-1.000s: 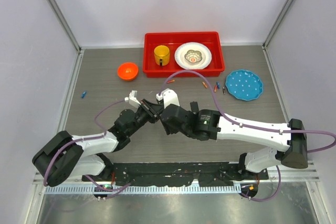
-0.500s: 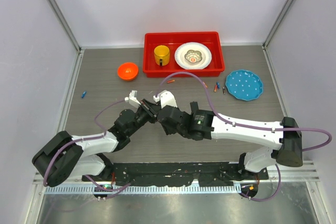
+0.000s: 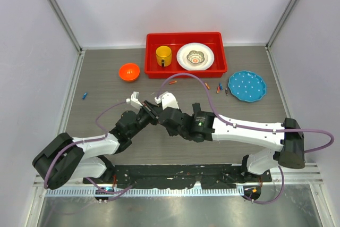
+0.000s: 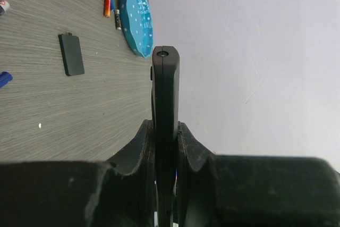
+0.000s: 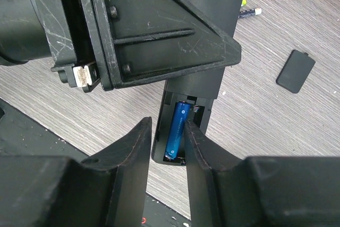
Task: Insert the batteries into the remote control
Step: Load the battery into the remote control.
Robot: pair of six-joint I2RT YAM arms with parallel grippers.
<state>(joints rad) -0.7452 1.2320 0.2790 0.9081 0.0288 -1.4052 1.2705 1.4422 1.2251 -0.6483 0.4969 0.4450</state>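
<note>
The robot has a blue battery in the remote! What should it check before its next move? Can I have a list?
1. Remote control clamped in the left gripper: ok.
2. Blue battery in the remote: ok.
3. Battery pushed fully flat: cannot tell.
4. Right gripper let go of the battery: cannot tell; it sits close on both sides.
5. Battery cover out of the way: ok, it lies apart on the table.
6. More batteries ready: ok, some lie by the blue plate.
</note>
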